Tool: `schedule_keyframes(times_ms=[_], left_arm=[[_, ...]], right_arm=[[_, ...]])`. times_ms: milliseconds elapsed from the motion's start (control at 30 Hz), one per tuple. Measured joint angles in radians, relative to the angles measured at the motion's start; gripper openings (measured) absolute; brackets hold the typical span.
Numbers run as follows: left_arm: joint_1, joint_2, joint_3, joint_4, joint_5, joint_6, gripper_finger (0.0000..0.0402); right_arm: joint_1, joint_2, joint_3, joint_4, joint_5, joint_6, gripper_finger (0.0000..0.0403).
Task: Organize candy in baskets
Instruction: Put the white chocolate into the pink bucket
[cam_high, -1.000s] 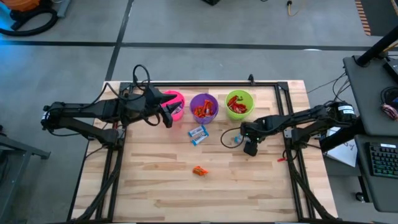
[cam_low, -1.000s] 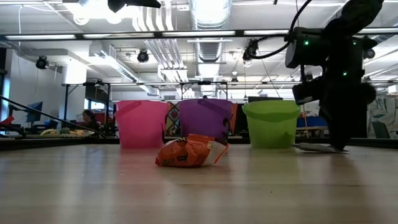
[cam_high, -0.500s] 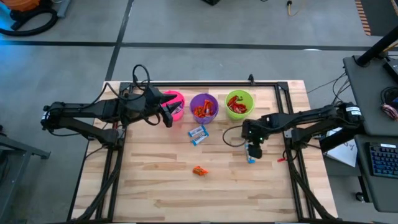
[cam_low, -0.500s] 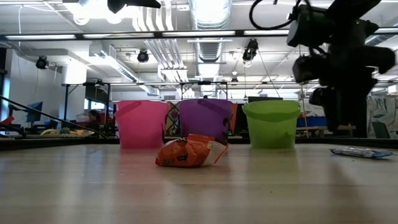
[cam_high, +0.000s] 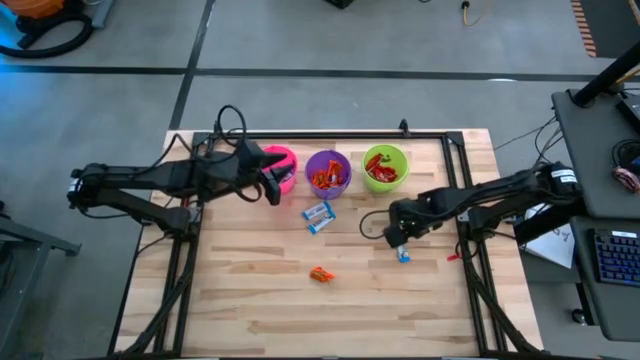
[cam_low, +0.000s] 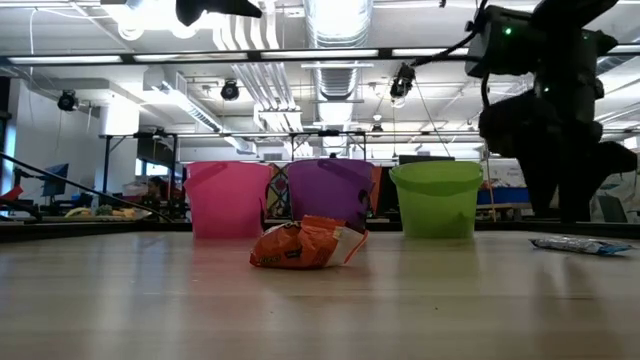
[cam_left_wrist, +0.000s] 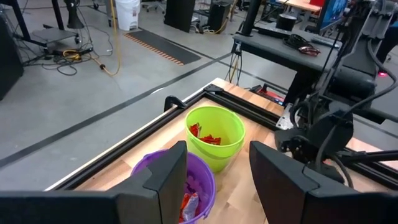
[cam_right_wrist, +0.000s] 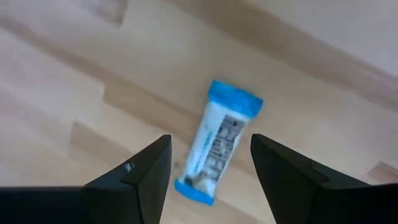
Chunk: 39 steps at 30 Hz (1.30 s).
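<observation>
Right pincer (cam_right_wrist: 210, 186) shifted left, fingers spread above blue candy (cam_high: 403, 255); bare table (cam_high: 250, 290) surrounds.

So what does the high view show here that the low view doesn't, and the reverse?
Only the high view shows the two blue-and-white candies lying near the purple basket, the candy inside the baskets, and the left gripper hovering open by the pink basket. Only the low view shows the room behind the table and the basket walls side-on. Both show the three baskets including the green basket, the orange candy on the table, the loose blue-and-white candy, and the right gripper open above it.
</observation>
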Motion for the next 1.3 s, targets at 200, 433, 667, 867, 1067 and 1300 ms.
schedule_keyframes(times_ms=[200,433,667,867,1067,1300], left_arm=[[0.000,0.017,0.000,0.001,0.000,0.000,0.0158],[0.000,0.015,0.000,0.034,0.000,0.000,0.0158],[0.001,0.040,0.000,0.053,-0.082,-0.055,0.0158],[-0.001,0.096,0.000,0.068,0.146,-0.063,0.0158],[-0.016,0.156,-0.015,0.265,0.384,0.006,0.0158],[-0.009,0.231,-0.031,0.444,0.373,-0.009,0.0158]], right_arm=[[0.022,0.093,0.000,0.007,0.031,0.005,0.0214],[0.021,0.217,0.020,0.032,0.050,-0.075,0.0190],[0.021,0.238,0.037,0.041,0.051,-0.141,0.0068],[0.020,0.167,0.057,0.041,0.059,-0.247,0.0021],[0.014,0.017,0.124,0.043,0.080,-0.415,0.0017],[-0.008,-0.112,0.209,0.120,0.233,-0.637,0.0017]])
